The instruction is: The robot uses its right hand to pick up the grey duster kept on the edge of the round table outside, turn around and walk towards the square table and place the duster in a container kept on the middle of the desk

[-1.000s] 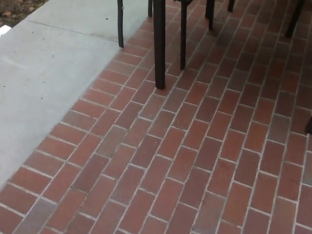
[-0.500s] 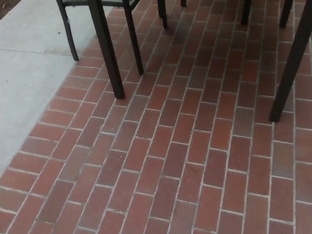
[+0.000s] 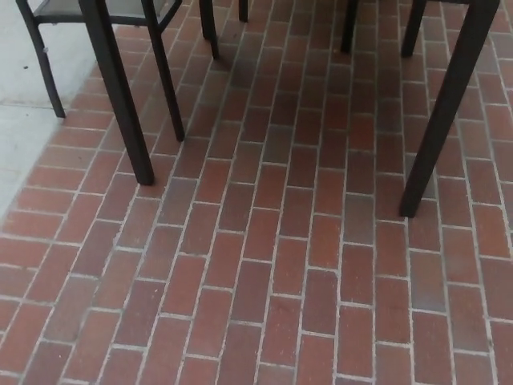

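head view shows only ground: red brick paving (image 3: pixel 264 265) filling most of the frame, grey concrete slab (image 3: pixel 20 120) at left edge. black metal legs: thick leg (image 3: pixel 120 96) left, thick leg (image 3: pixel 445 112) right, chair frame (image 3: pixel 96 12) top left. neither robot hand visible, state can't be told. duster not visible.

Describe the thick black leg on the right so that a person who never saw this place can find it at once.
Start from the red brick floor that fills most of the picture. On its right side one thick black leg slants from the top edge down to the bricks. It is wider than the thin legs near the grey concrete on the left.
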